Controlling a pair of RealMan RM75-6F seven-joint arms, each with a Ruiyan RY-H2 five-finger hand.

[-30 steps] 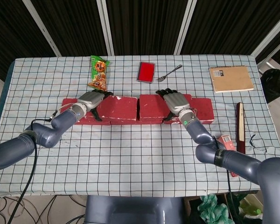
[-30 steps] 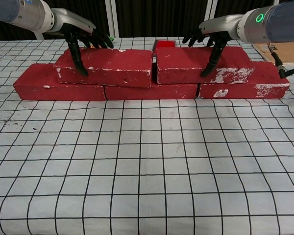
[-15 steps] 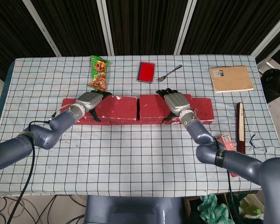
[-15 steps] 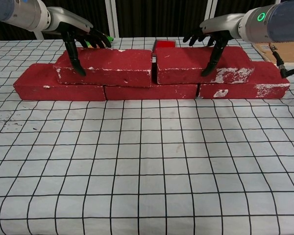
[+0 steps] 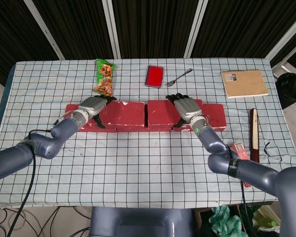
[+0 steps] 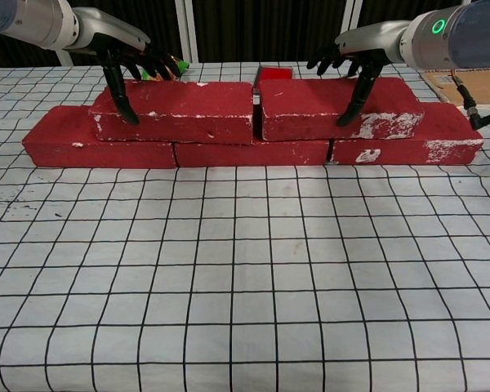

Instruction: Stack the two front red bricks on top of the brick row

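Left hand point(image 6: 121, 51) gripping left upper red brick point(image 6: 180, 112), thumb down the front face, fingers over the back edge. Same brick seated on brick row point(image 6: 98, 147), nearly butted against right upper red brick point(image 6: 327, 106), thin gap between. Right hand point(image 6: 361, 54) gripping right upper red brick the same way, also seated on the row, on checkered tablecloth point(image 6: 245, 269).
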